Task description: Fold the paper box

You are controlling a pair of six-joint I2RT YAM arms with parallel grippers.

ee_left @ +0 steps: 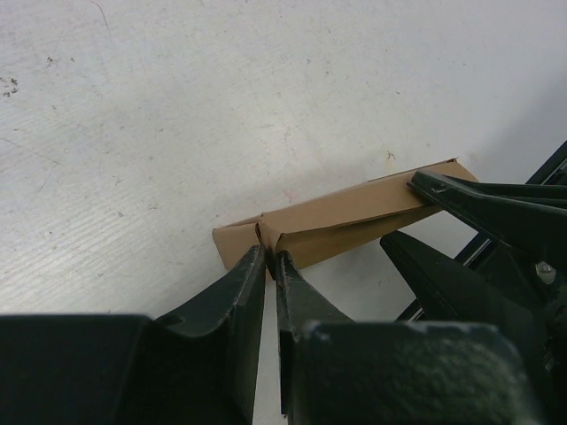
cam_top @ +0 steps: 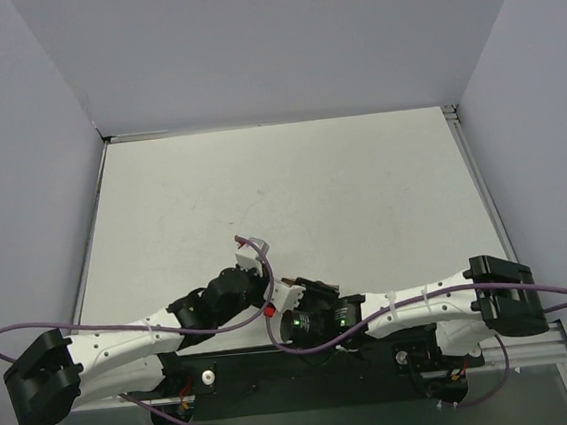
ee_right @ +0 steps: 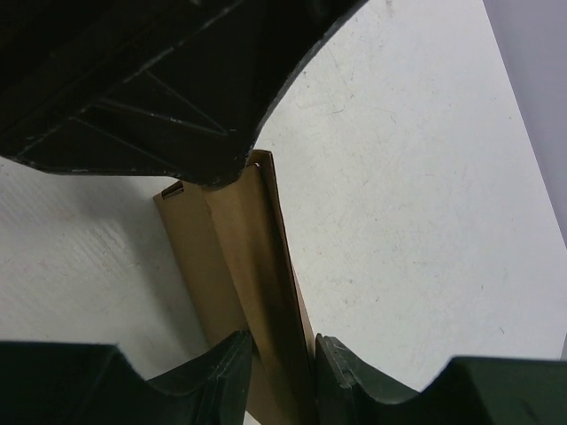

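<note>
The paper box is a long, narrow brown cardboard fold held just above the white table. My left gripper is shut on its near left end, with both fingertips pinching a thin edge. In the right wrist view the paper box runs up between the two pads of my right gripper, and both pads rest against its sides. The right gripper's fingers also show in the left wrist view, clamping the box's right end. From above, both wrists meet near the table's front edge and hide part of the box.
The left gripper's dark body fills the top of the right wrist view, close over the box's far end. Grey walls enclose the table on three sides. Purple cables loop over both arms.
</note>
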